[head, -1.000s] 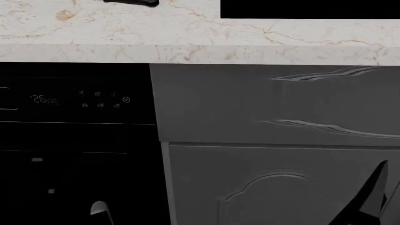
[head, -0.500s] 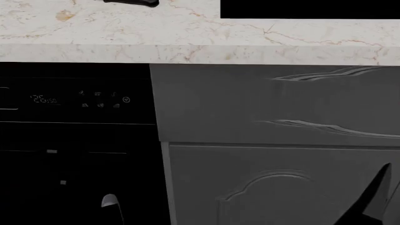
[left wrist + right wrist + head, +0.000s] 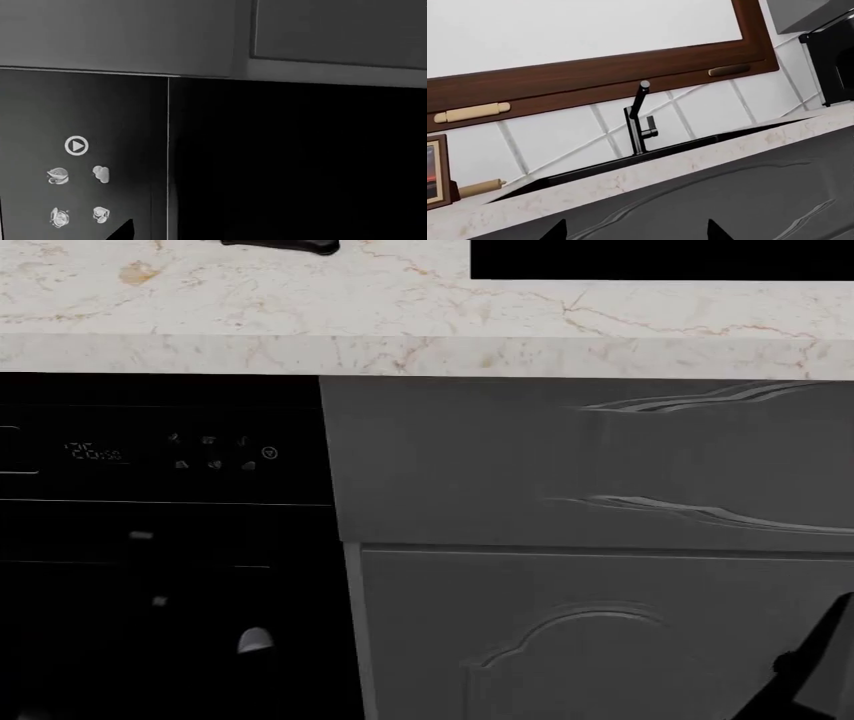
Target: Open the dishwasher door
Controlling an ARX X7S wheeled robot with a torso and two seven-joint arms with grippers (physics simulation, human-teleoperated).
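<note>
Below the counter (image 3: 400,350), the black door (image 3: 160,540) sits shut beside a grey drawer (image 3: 587,460); I cannot tell the left end effector's opening or hold.

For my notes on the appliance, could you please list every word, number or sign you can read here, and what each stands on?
Play sign, a triangle in a circle: on the dishwasher's control panel.
Four small pale icons beneath it: shapes unclear.
Digital readout on the same panel: too blurred to read.
No other text.

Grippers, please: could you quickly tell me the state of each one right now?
Left gripper: only a dark tip shows against the dishwasher's control panel; cannot tell.
Right gripper: jaws open, holding nothing.
</note>
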